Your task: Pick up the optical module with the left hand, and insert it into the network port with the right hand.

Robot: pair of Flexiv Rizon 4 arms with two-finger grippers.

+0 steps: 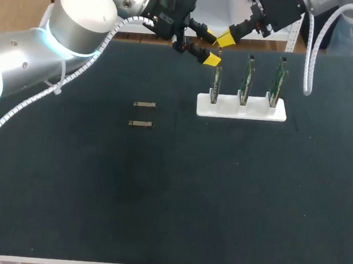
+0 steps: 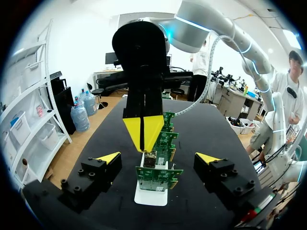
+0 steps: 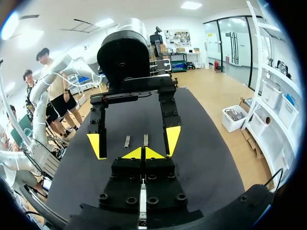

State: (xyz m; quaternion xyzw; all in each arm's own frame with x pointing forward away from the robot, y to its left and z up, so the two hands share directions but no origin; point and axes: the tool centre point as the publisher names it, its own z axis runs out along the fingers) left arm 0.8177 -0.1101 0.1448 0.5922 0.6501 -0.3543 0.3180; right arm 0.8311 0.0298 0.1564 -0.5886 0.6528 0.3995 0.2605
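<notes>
Insertion is the step in hand, I judge. My right gripper point(image 1: 225, 38) is closed on the optical module point(image 2: 149, 159), a small metal piece right over the end board point(image 1: 216, 85) of the white holder point(image 1: 241, 108). I cannot make out the network port there. My left gripper point(image 1: 216, 49) stands open astride that board, gripping nothing. The next move calls for a straight push down, with the left drawing clear. Two spare modules point(image 1: 143, 104) lie on the dark bench point(image 1: 158, 198), well apart from the holder, towards my left arm.

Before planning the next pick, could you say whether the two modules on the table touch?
Apart: head view shows bare table between the far module and the near module.
</notes>
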